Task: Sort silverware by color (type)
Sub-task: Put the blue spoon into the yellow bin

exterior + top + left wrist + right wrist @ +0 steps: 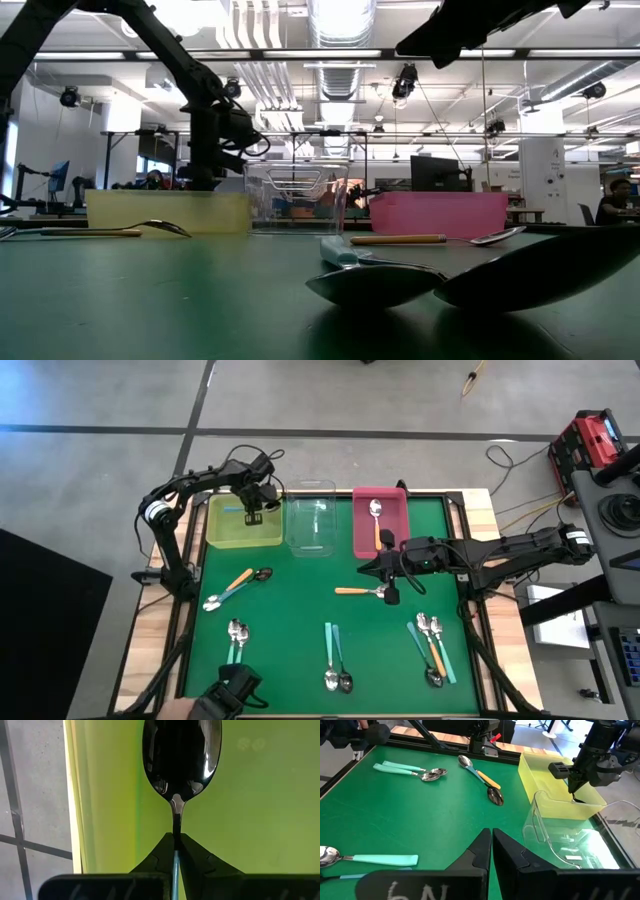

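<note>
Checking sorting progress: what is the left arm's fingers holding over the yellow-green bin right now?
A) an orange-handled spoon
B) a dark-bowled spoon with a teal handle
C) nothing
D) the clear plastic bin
B: the left gripper is shut on the dark-bowled teal-handled spoon above the yellow-green plastic bin.

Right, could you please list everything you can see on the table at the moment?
bins: 3, yellow-green, clear, pink; mat's far edge
mat: 1, green, tabletop
loose spoons: 10, teal or orange handles, scattered on mat
binned spoon: 1, orange handle, in pink bin
held spoon: 1, dark bowl, over yellow-green bin
left hand: shut on held spoon
right hand: shut, empty, above mat
</note>
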`<state>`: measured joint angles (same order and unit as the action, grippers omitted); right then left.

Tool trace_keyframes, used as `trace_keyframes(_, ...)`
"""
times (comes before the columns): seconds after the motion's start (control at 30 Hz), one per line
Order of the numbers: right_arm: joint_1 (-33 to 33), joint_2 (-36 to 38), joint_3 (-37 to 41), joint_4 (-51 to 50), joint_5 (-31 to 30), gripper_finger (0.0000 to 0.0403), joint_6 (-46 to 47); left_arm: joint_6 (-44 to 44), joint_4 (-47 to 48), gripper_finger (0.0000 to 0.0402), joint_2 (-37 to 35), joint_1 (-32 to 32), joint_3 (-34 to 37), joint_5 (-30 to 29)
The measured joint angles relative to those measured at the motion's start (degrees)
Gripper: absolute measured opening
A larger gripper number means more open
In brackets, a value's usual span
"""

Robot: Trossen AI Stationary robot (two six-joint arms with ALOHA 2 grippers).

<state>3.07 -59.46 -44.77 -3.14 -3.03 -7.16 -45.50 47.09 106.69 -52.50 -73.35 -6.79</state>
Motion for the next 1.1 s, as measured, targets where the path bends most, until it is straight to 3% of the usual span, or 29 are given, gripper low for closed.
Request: trace_keyframes(1.1, 0.0, -0.5, 0.3, 0.5, 0.0, 0.0009, 2.7, 0.0, 0.0, 0.0000, 0.0, -0.1, 0.4, -0.1)
